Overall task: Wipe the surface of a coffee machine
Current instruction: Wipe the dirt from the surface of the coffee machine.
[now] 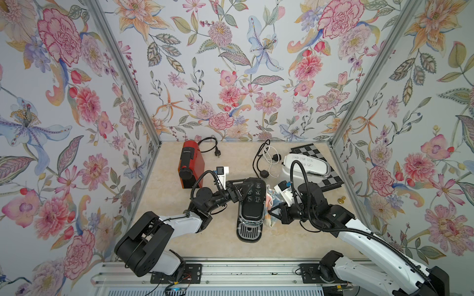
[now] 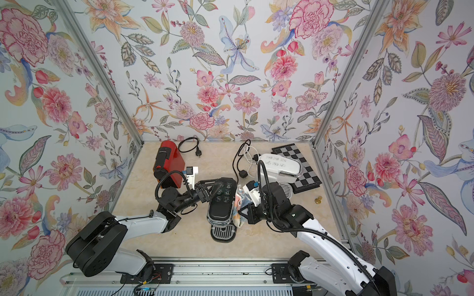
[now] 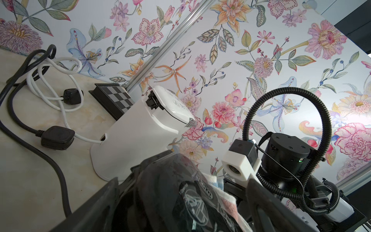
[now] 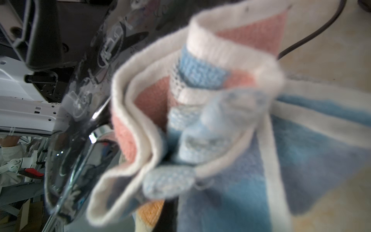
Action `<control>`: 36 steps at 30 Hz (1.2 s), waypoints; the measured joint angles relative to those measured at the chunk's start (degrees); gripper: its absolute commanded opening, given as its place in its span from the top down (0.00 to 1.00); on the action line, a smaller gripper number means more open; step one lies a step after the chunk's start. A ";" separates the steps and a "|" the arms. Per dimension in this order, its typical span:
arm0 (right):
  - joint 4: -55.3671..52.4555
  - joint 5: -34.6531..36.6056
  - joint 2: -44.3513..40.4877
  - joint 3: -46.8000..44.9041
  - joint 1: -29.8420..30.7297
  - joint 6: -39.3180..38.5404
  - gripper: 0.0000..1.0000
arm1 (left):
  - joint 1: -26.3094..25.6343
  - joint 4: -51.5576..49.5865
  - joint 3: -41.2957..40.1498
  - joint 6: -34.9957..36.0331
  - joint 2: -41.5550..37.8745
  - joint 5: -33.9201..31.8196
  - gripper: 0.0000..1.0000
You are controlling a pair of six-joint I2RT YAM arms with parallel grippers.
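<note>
Two arms flank the black coffee machine (image 1: 251, 205), which stands between them with its long axis running from the back wall toward our base rail, drip tray (image 1: 247, 233) nearest the rail. Our right gripper (image 1: 274, 212) is clamped tight on the striped cloth (image 1: 271, 202), and the cloth lies bunched against the machine's right flank, directly between gripper and housing. We judge that the next stroke should run along that long axis, and the right arm is the nearer one for this side. Our left gripper (image 1: 239, 188) is spread wide at the machine's rear left, its fingers straddling the top edge in the left wrist view. We cannot tell whether they press on it.
</note>
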 measured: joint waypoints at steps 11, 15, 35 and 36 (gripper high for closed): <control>4.44 -1.07 -4.09 -3.72 -7.32 2.51 1.00 | -2.08 -34.58 11.56 15.76 -6.36 -4.39 0.01; 8.13 -1.09 -3.80 -5.44 -8.26 3.45 1.00 | -2.38 -43.71 14.47 19.67 -7.13 -6.99 0.01; 10.08 -0.11 -13.33 -11.19 8.07 10.60 1.00 | -2.75 -55.95 19.80 23.52 -7.39 -14.80 0.01; 9.90 0.09 -14.03 -11.43 8.50 10.88 1.00 | -2.78 -55.93 19.89 23.54 -7.28 -14.88 0.01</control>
